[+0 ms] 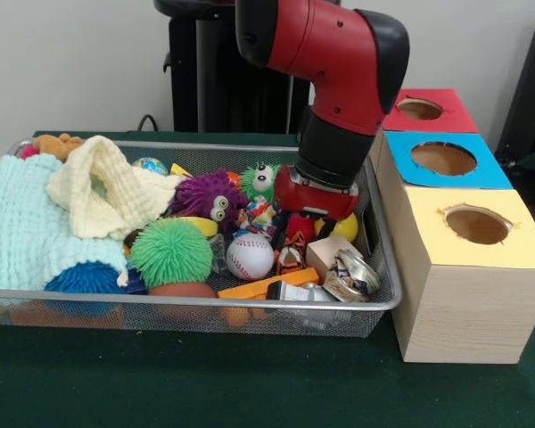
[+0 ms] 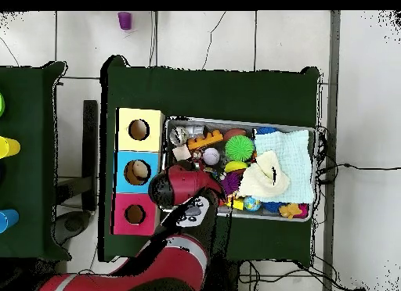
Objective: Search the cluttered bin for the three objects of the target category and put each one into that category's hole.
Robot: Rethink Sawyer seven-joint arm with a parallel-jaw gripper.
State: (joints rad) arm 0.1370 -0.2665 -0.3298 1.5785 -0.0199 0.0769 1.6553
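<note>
The silver wire-mesh bin [image 1: 189, 304] lies on the green table, packed with toys; it also shows in the overhead view [image 2: 235, 121]. In the front view my gripper [image 1: 300, 234] is low inside the bin's right part, just above a small orange-and-red item, with a baseball [image 1: 250, 257] to its left, a yellow ball [image 1: 346, 228] to its right and a wooden block [image 1: 328, 252] in front. Whether it holds anything is hidden. In the overhead view the arm's red wrist [image 2: 184, 186] covers the gripper. Three wooden boxes with holes stand beside the bin: red top [image 1: 425, 111], blue top [image 1: 446, 160], yellow top [image 1: 477, 226].
The bin also holds a green spiky ball [image 1: 170, 253], a purple furry toy [image 1: 209, 198], a green furry toy [image 1: 261, 178], a crushed metal can [image 1: 352, 275], an orange flat piece [image 1: 267, 285], a blue spiky ball [image 1: 85, 278], a light-blue cloth [image 1: 22, 227] and a cream cloth [image 1: 107, 187].
</note>
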